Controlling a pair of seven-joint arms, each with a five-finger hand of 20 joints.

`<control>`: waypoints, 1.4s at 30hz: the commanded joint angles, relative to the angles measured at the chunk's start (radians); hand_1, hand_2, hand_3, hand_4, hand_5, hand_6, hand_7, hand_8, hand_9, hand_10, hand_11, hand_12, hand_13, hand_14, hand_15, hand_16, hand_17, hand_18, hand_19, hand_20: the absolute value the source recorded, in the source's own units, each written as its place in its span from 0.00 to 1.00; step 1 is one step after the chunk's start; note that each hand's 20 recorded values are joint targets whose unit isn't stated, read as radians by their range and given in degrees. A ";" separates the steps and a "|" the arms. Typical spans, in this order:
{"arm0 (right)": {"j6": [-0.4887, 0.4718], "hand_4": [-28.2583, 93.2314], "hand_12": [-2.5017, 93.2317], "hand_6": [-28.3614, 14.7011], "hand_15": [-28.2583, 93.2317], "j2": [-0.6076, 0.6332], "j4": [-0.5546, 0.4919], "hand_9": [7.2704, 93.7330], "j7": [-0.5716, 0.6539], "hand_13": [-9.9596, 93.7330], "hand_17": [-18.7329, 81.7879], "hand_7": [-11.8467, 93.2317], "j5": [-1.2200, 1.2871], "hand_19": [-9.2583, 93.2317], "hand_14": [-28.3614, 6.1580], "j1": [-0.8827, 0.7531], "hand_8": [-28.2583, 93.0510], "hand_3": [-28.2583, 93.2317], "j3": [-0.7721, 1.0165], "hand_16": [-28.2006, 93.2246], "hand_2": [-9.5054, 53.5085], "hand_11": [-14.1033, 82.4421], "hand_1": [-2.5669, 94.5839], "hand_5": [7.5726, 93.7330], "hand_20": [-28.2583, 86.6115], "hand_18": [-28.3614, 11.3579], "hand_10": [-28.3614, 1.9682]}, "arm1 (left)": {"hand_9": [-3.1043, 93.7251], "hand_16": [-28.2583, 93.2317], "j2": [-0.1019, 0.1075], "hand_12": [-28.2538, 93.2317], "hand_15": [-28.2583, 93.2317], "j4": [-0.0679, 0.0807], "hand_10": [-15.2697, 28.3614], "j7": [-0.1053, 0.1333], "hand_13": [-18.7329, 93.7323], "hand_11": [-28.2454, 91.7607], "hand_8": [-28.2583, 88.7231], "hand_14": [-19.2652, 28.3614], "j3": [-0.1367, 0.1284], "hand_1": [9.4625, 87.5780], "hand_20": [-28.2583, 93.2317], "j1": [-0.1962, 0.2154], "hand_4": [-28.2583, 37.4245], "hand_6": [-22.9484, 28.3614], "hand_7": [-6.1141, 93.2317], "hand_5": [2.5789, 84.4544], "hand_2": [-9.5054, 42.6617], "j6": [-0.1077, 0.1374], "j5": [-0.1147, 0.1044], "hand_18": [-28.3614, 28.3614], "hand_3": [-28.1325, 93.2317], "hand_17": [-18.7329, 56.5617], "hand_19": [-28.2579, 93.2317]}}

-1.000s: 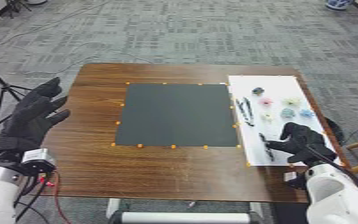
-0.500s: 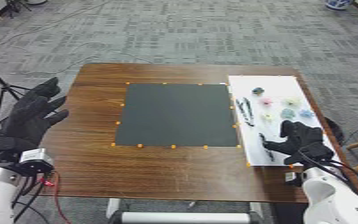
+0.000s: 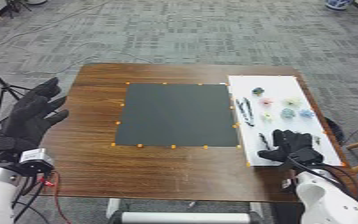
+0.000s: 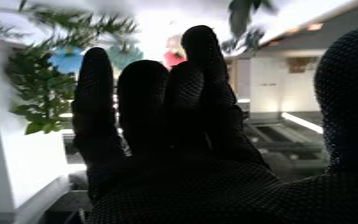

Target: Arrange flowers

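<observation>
In the head view, my right hand (image 3: 291, 148) is over the near part of the white board (image 3: 258, 82), its fingers partly curled and holding nothing. Beyond it on the board lie small flowers: a pink one (image 3: 266, 101), a pale yellow one (image 3: 267, 117), a cream one (image 3: 293, 102) and blue ones (image 3: 306, 113). Dark stem-like pieces (image 3: 248, 112) lie along the board's left side. In the right wrist view, the fingers of my right hand (image 4: 189, 185) are partly bent, with green leaves (image 4: 35, 90) and a blue flower (image 4: 66, 59) past them. My left hand (image 3: 26, 117) is open off the table's left edge.
A dark square mat (image 3: 175, 115) with orange markers round it lies mid-table, left of the white board. Brown wood of the table (image 3: 184, 172) surrounds it. A black tripod stands left of the table, and a wooden chair is at the right edge.
My right hand has moved slightly down toward the white board. The left hand and the flowers have stayed put.
</observation>
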 commanded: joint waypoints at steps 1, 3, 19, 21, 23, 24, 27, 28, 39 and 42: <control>-0.026 0.00 0.69 0.50 0.92 0.012 0.069 0.41 0.040 0.53 0.34 0.75 -0.051 0.77 0.32 0.167 0.04 0.90 -0.158 0.56 0.00 0.87 0.21 0.40 0.57 0.13 0.41 | 0.16 0.21 0.000 0.42 0.55 -0.007 0.52 -0.010 0.20 0.35 0.15 0.64 0.004 0.23 0.32 0.009 0.05 0.46 0.29 0.19 0.02 0.011 -0.007 0.84 0.80 0.07 0.56; 0.029 0.00 0.67 0.53 0.92 0.018 0.102 0.44 0.057 0.56 0.35 0.75 -0.088 0.78 0.34 0.230 0.05 0.92 -0.238 0.55 0.00 0.87 0.23 0.44 0.57 0.14 0.42 | 0.16 0.21 0.000 0.42 0.55 -0.006 0.52 -0.008 0.20 0.35 0.15 0.64 0.005 0.23 0.32 0.008 0.05 0.46 0.29 0.19 0.02 0.013 -0.010 0.84 0.80 0.07 0.56; 0.058 0.02 0.68 0.66 0.93 0.009 0.129 0.78 0.049 0.78 0.47 0.71 -0.100 0.87 0.48 0.280 0.40 0.96 -0.303 0.58 0.00 0.86 0.43 0.72 0.60 0.18 0.60 | 0.16 0.21 -0.005 0.42 0.55 -0.017 0.53 0.002 0.20 0.35 0.15 0.64 -0.026 0.23 0.32 0.027 0.05 0.46 0.29 0.19 0.03 0.021 -0.012 0.84 0.80 0.07 0.56; 0.002 0.02 0.68 0.67 0.93 0.008 0.124 0.78 0.036 0.78 0.47 0.71 -0.078 0.87 0.49 0.273 0.40 0.95 -0.284 0.59 0.00 0.85 0.43 0.72 0.60 0.18 0.60 | 0.16 0.21 -0.007 0.42 0.55 -0.020 0.53 0.002 0.20 0.35 0.15 0.64 -0.029 0.23 0.32 0.033 0.05 0.46 0.29 0.19 0.03 0.021 -0.014 0.84 0.80 0.07 0.56; -0.047 0.02 0.68 0.67 0.93 0.002 0.118 0.78 0.016 0.78 0.47 0.71 -0.039 0.87 0.49 0.262 0.39 0.95 -0.257 0.59 0.00 0.85 0.43 0.72 0.60 0.18 0.60 | 0.16 0.21 -0.008 0.41 0.55 -0.019 0.53 0.000 0.20 0.35 0.15 0.64 -0.029 0.23 0.32 0.033 0.05 0.46 0.29 0.19 0.03 0.022 -0.015 0.84 0.80 0.07 0.56; -0.080 0.02 0.68 0.67 0.93 -0.002 0.114 0.78 0.012 0.78 0.47 0.71 -0.028 0.87 0.48 0.260 0.39 0.95 -0.246 0.59 0.00 0.85 0.43 0.72 0.60 0.18 0.60 | 0.16 0.21 -0.007 0.41 0.55 -0.020 0.53 0.003 0.20 0.35 0.15 0.64 -0.029 0.23 0.32 0.035 0.05 0.46 0.28 0.19 0.03 0.023 -0.017 0.84 0.80 0.07 0.56; -0.085 0.01 0.69 0.67 0.92 -0.002 0.118 0.75 0.020 0.77 0.46 0.70 -0.051 0.86 0.48 0.266 0.40 0.94 -0.251 0.60 0.00 0.85 0.41 0.70 0.61 0.18 0.59 | 0.16 0.21 -0.008 0.41 0.55 -0.021 0.53 0.003 0.20 0.35 0.16 0.64 -0.030 0.23 0.32 0.036 0.04 0.46 0.28 0.19 0.03 0.022 -0.014 0.84 0.80 0.07 0.56; -0.081 0.01 0.69 0.67 0.92 -0.003 0.118 0.75 0.022 0.76 0.46 0.70 -0.052 0.86 0.48 0.266 0.40 0.93 -0.248 0.60 0.00 0.85 0.40 0.69 0.61 0.18 0.58 | 0.16 0.21 -0.007 0.41 0.55 -0.020 0.53 0.003 0.20 0.35 0.16 0.64 -0.031 0.22 0.32 0.035 0.04 0.46 0.28 0.19 0.03 0.020 -0.015 0.84 0.80 0.07 0.56; 0.015 0.00 0.71 0.68 0.93 0.005 0.089 0.72 0.010 0.75 0.45 0.73 -0.070 0.85 0.47 0.218 0.40 0.93 -0.183 0.60 0.00 0.87 0.37 0.66 0.62 0.17 0.58 | 0.16 0.21 -0.007 0.41 0.55 -0.019 0.53 0.000 0.20 0.35 0.16 0.64 -0.031 0.22 0.32 0.034 0.04 0.46 0.28 0.20 0.03 0.021 -0.015 0.85 0.81 0.07 0.56; -0.006 0.00 0.72 0.66 0.93 0.006 0.066 0.70 0.021 0.73 0.44 0.72 -0.061 0.85 0.47 0.189 0.40 0.93 -0.139 0.60 0.00 0.87 0.33 0.64 0.62 0.17 0.57 | 0.16 0.21 -0.006 0.41 0.55 -0.018 0.53 -0.001 0.20 0.35 0.16 0.64 -0.030 0.22 0.32 0.032 0.04 0.46 0.28 0.20 0.03 0.020 -0.016 0.85 0.81 0.07 0.56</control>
